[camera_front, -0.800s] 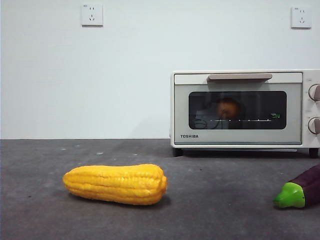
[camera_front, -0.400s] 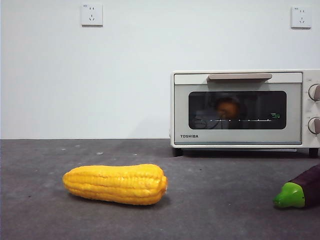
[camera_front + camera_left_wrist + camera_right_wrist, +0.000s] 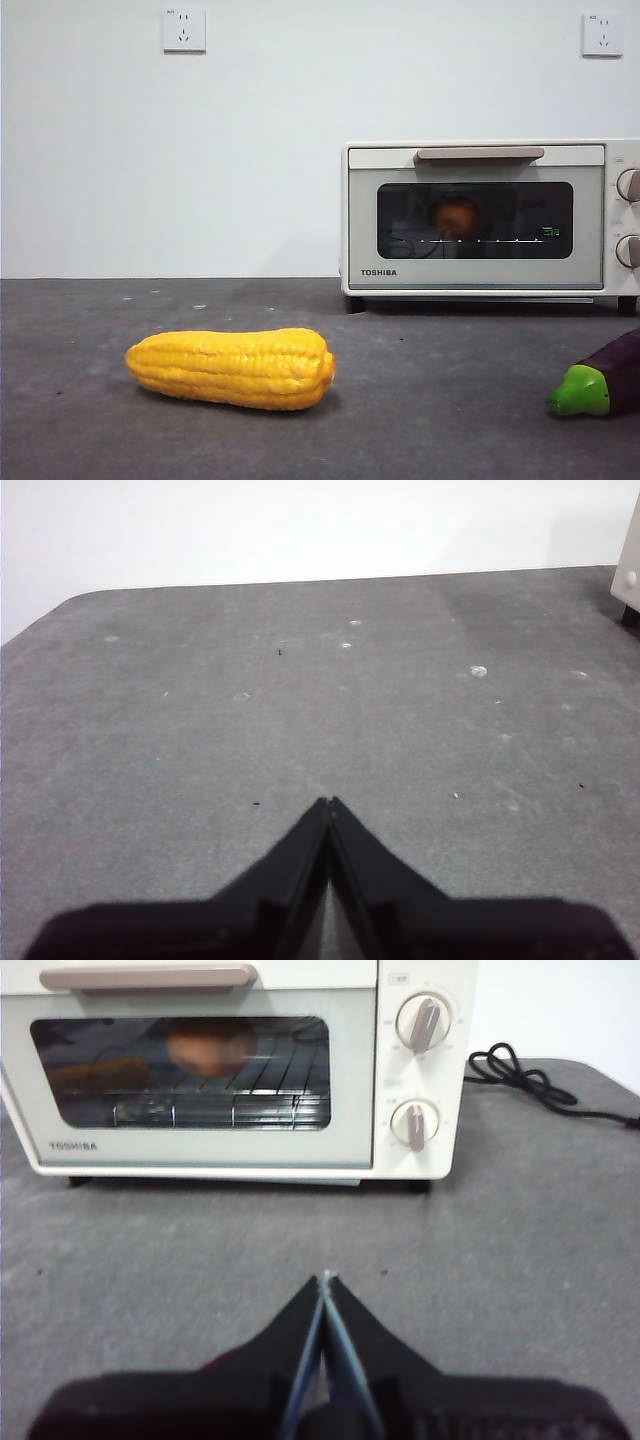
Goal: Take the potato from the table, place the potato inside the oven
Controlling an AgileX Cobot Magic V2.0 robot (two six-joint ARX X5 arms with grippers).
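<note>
One potato (image 3: 456, 216), round-oval, matte brown-orange, seen dimly behind the dark glass on the wire rack inside one cream boxy oven (image 3: 480, 272), door closed; long axis unclear through the window. One yellow corn cob (image 3: 232, 368), bumpy, lying lengthwise across the speckled grey counter (image 3: 420, 400), well apart from the oven. One purple eggplant (image 3: 600, 380) with green cap at the counter's edge of view. Two knobs, one beige bar handle. Left hand (image 3: 328, 802) pressed together over bare counter; right hand (image 3: 326, 1278) likewise together, empty, facing the oven front.
</note>
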